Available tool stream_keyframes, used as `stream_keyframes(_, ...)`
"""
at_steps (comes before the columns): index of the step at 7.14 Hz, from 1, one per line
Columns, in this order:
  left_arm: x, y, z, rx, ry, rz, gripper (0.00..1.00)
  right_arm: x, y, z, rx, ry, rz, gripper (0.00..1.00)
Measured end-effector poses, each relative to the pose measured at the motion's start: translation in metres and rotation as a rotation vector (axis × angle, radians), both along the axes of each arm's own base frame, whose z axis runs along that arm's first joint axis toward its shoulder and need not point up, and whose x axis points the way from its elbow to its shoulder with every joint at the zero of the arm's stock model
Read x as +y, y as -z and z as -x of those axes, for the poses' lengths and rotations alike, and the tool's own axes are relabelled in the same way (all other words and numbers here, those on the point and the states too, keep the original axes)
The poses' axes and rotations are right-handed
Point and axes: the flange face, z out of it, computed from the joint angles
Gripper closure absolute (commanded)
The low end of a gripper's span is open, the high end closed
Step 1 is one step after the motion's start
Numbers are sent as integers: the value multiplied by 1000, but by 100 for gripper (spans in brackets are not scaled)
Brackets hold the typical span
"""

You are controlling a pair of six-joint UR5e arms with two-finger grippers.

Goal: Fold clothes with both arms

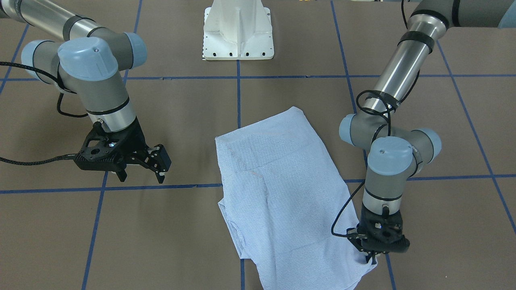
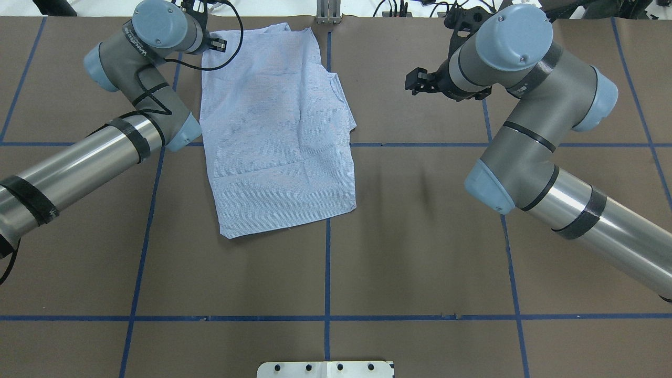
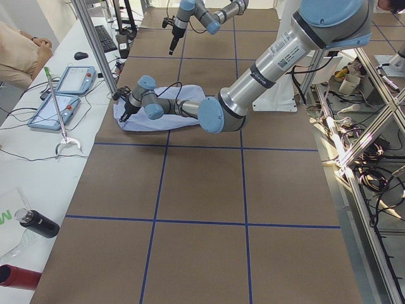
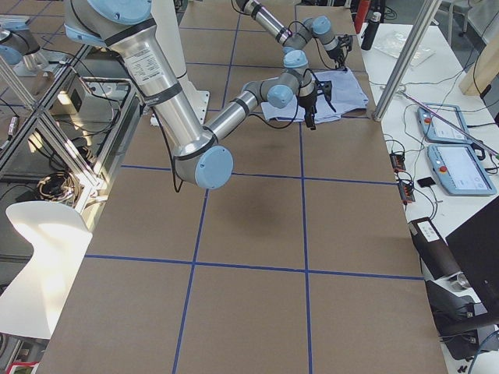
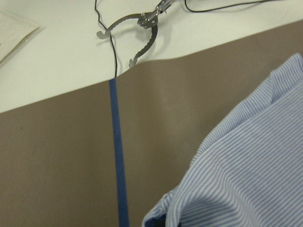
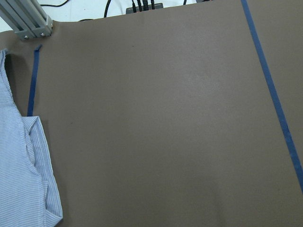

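Bench (image 2: 420, 252) top is showing plain brown, with blue tape lines (image 2: 326, 273) crossing it in a grid. White pedestal (image 1: 238, 36) is sitting at the robot's edge. White side table (image 3: 38, 164) is running along the opposite edge, carrying two screen units (image 3: 74, 79), loose cables and a black bottle (image 3: 38, 223) lying on its side; its contents cannot be told. Person's sleeve (image 3: 18, 54) is showing at that table's far end.

Shirt (image 2: 273, 131), striped light blue and white, is lying folded into a rough rectangle, flat on the bench. It is sitting mostly in the robot's left half, on the side away from the pedestal.

Left arm (image 1: 397, 72) is reaching out with elbow bent, wrist slanting down at the shirt's far left corner. Left pincer (image 1: 370, 257) is pressing together on that corner, with cloth bunching close under the wrist camera. Right arm (image 1: 92, 80) is hanging over bare bench, well apart from the shirt. Right pincer (image 1: 141, 176) is tilting toward the shirt, fingers spread, gripping nothing.
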Motion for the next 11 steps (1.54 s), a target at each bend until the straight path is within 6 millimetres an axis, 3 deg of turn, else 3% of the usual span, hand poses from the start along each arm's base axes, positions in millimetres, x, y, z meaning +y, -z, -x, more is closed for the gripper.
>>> stream_keyframes(2,-11,10,27,1,-28,-54,0,5,7,10,-21,-8,17,0)
stream_keyframes(3,-9,14,59,35,-85,-78,0,8,15,16,-41,-24,35,0)
stream_keyframes(4,6,14,89,75,-144,-83,0,15,27,25,-67,-48,53,0)
stream_keyframes(5,34,28,112,102,-176,-79,0,29,41,41,-99,-83,75,0)
stream_keyframes(6,70,54,129,133,-185,-59,0,50,54,58,-131,-124,103,0)
stream_keyframes(7,120,75,138,188,-182,-13,0,75,65,72,-150,-160,139,0)
stream_keyframes(8,179,83,135,260,-180,45,0,98,75,79,-165,-189,177,0)
stream_keyframes(9,240,81,123,329,-168,118,0,116,80,83,-177,-218,213,1)
stream_keyframes(11,333,64,62,429,-48,295,3,130,80,90,-180,-259,239,1)
